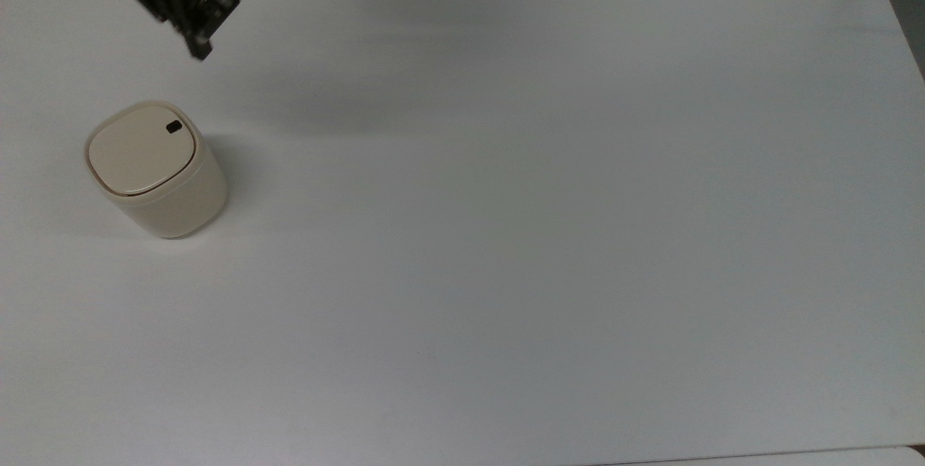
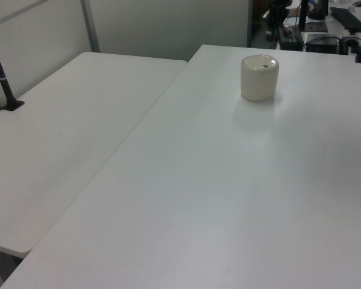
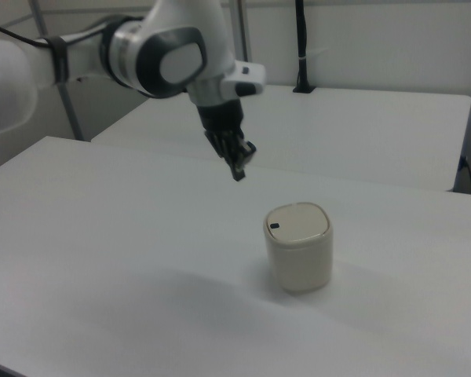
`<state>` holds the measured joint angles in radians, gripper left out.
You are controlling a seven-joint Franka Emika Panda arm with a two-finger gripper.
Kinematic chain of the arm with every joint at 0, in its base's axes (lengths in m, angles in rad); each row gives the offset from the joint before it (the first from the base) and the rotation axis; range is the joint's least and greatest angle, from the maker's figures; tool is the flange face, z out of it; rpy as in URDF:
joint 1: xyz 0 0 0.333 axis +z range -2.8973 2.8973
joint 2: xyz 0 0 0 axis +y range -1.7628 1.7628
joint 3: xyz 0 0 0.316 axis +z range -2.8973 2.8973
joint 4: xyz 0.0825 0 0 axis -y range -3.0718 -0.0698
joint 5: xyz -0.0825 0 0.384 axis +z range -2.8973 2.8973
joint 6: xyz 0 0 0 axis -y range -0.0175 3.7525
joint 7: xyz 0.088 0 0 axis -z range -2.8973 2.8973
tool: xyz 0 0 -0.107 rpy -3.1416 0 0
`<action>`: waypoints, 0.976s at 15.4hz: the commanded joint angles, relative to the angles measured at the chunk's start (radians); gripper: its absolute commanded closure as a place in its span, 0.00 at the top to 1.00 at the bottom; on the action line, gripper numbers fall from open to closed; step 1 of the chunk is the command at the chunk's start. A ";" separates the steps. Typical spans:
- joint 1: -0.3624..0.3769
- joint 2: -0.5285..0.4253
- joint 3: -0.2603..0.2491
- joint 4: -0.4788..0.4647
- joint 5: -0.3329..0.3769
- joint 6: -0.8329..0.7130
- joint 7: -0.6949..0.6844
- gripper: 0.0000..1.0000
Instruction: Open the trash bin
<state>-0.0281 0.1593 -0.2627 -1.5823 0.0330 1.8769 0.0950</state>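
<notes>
The trash bin (image 1: 155, 171) stands upright on the white table (image 1: 549, 206), lid (image 1: 140, 149) flat and closed — its black latch button (image 1: 173, 127) sits at the rim corner nearest the gripper (image 1: 199, 47). The gripper hangs in the air above and beside the bin, apart from it, jaws closed together on nothing.
</notes>
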 commanded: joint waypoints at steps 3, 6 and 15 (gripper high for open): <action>0.001 0.115 -0.081 0.004 0.015 0.177 0.022 0.00; -0.010 0.157 -0.082 0.001 0.011 0.215 0.019 0.00; -0.013 0.203 -0.079 -0.015 0.008 0.229 0.011 0.00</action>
<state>-0.0475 0.3558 -0.3398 -1.5830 0.0331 2.0813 0.1070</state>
